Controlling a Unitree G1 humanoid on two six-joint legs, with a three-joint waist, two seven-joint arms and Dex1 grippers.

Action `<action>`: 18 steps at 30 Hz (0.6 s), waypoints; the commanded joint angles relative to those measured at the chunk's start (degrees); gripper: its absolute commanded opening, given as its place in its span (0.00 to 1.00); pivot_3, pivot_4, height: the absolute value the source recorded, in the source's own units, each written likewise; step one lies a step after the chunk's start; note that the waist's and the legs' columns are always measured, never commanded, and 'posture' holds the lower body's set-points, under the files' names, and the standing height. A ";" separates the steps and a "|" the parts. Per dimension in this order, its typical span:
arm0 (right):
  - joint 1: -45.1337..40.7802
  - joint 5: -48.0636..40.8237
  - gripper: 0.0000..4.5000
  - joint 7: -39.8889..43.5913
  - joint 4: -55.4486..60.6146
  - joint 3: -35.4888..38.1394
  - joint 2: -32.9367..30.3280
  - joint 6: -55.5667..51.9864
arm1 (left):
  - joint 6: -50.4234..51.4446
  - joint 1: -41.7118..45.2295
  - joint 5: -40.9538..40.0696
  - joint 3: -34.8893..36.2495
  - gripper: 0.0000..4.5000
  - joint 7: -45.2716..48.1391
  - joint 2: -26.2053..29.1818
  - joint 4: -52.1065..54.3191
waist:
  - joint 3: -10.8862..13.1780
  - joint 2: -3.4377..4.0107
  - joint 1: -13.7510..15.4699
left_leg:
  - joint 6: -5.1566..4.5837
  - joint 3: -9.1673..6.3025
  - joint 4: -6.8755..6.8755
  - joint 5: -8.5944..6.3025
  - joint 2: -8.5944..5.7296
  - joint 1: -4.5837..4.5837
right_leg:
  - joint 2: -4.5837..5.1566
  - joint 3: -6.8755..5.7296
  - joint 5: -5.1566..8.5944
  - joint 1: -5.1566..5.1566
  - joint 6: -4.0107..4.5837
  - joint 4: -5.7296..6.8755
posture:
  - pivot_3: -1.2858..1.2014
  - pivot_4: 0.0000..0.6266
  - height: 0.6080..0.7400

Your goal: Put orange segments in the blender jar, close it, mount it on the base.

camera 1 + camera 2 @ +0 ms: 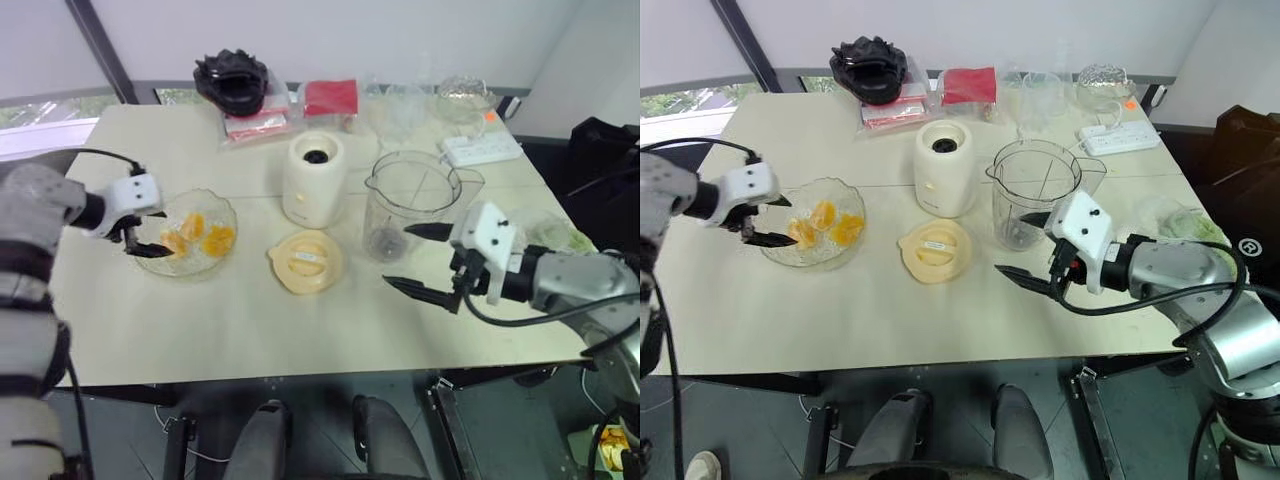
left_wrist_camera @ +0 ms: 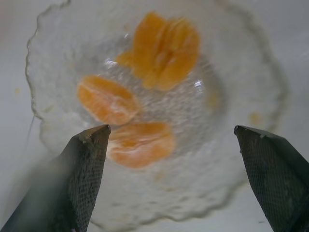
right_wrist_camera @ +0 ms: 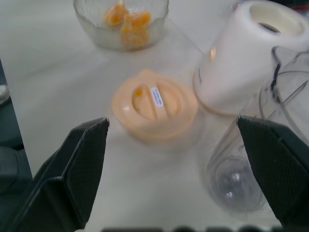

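Several orange segments (image 2: 109,99) lie in a wavy-edged glass dish (image 1: 226,214) on the left of the table. My left gripper (image 1: 150,232) hangs open over the dish's left rim, pointing down at the segments (image 1: 195,238), with nothing between its fingers (image 2: 87,164). The blender jar (image 1: 410,205) stands empty and uncovered at centre right, and its cream lid (image 1: 305,262) lies flat in front of the base (image 1: 315,180). My right gripper (image 1: 397,256) is open and empty just in front of the jar, pointing left toward the lid (image 3: 154,104).
Along the far edge sit a black ridged object (image 1: 232,80), a red packet (image 1: 330,97), clear glassware (image 1: 462,98) and a white power strip (image 1: 482,148). A crumpled clear bag (image 1: 545,232) lies at the right edge. The table's front edge (image 1: 300,370) is close to both arms.
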State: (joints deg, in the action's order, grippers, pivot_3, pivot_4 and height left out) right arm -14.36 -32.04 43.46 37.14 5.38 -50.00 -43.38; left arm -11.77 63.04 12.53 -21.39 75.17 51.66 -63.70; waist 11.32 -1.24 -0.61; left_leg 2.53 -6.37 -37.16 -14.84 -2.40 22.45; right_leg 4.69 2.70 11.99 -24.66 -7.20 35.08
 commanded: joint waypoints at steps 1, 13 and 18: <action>-0.47 -1.26 0.98 -0.86 2.91 1.00 -0.03 -0.79 | -4.85 4.61 6.47 -2.89 0.96 -2.99 -2.44 -7.25 | 0.00 0.00 -0.45 | -0.02 0.01 0.00 -0.01 0.00 -0.01 | 0.00 0.01 0.00 -0.01 -0.01 0.00 | 0.52 0.24 1.00; 0.94 -4.60 0.98 1.31 5.07 4.86 -4.83 -4.30 | -3.14 8.49 15.91 -5.45 0.96 -11.74 -13.05 -13.92 | 0.01 -0.02 -0.13 | -0.09 -0.02 -0.02 -0.05 0.04 -0.02 | -0.03 0.00 0.01 -0.05 -0.07 0.14 | 0.52 0.24 1.00; 1.84 -6.07 0.98 0.59 6.58 6.59 -5.67 -5.87 | -2.92 7.79 17.09 -4.84 0.96 -14.16 -15.16 -14.38 | 0.02 -0.05 -0.13 | -0.09 -0.04 -0.04 -0.05 0.03 -0.01 | -0.03 0.00 0.00 -0.05 -0.09 0.14 | 0.52 0.24 1.00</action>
State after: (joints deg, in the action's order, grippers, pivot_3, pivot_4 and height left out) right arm -12.76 -37.03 44.30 41.61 9.91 -54.97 -48.86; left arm -14.85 69.92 28.71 -26.45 62.11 35.89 -77.96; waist 11.34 -1.29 -0.74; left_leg 2.44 -6.41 -37.20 -14.89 -2.37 22.43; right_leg 4.67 2.70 11.99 -24.71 -7.29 35.22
